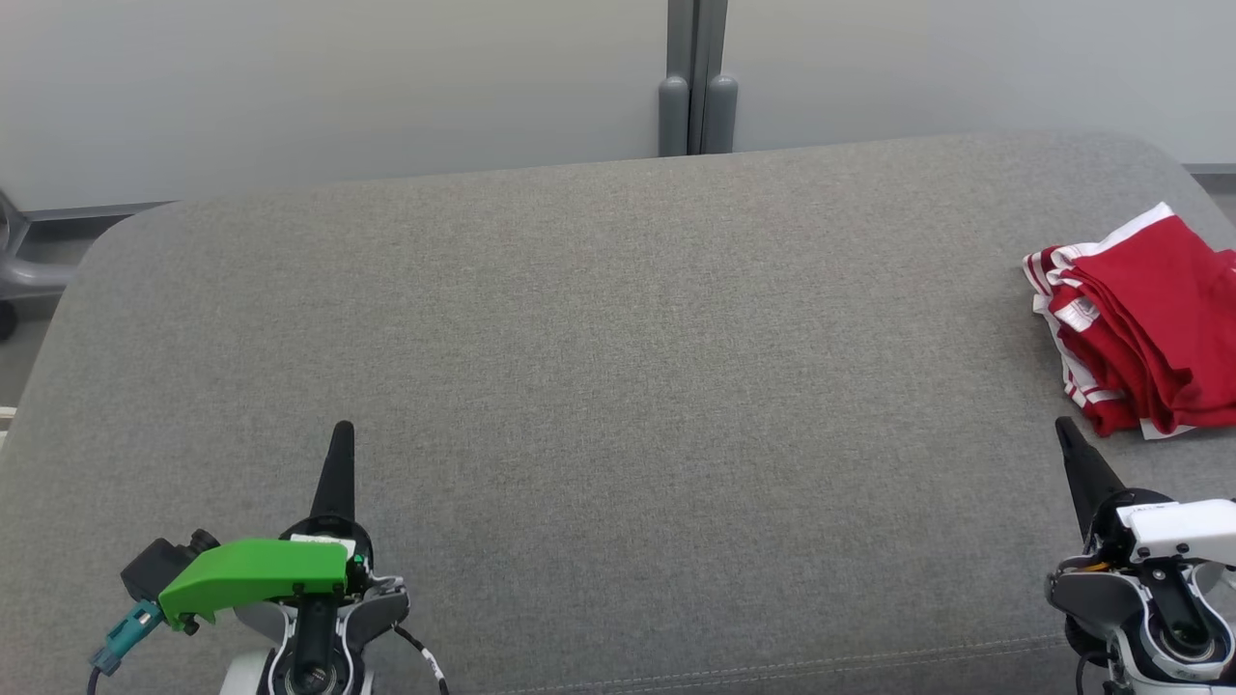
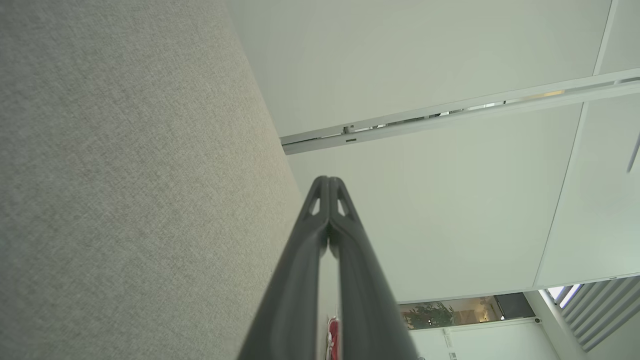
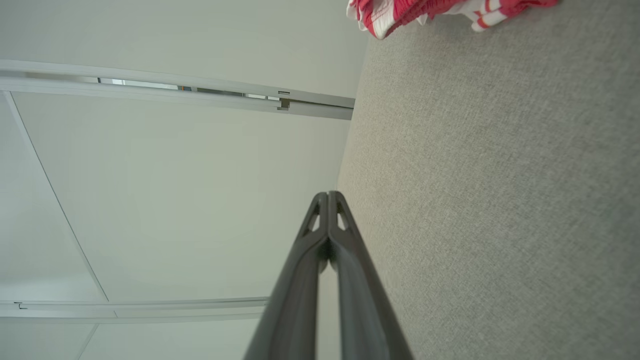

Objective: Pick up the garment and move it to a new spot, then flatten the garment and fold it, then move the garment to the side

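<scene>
Here, going from the left of the head view, there is one desk, covered in grey woven cloth with rounded far corners and a stitched seam along its near edge. Two grippers stand over its near side. The left gripper is at the lower left, its two dark fingers pressed together into a single spike pointing up the view. The left wrist view shows the same left gripper clenched tip to tip with nothing between the fingers. On that wrist sits one green cover, with one teal connector hanging at its left end. Beyond the desk's far left corner a curved grey frame shows at the view's edge. Behind the middle of the desk, one grey post with two rounded feet splits the pale wall into two panels. Further right, the right gripper at the lower right is likewise clenched on nothing, and the right wrist view shows the right gripper with its fingertips touching. There is one garment, red with white stripes and trim. It lies folded in a layered packet on the desk's right side and runs off the right edge of the view. It is near the right gripper's tip, just beyond it and to its right, but apart from it, with a strip of grey cloth between them. The right wrist view shows the garment at the top edge. In the left wrist view a red sliver peeks between the finger bases, too small to make out.
</scene>
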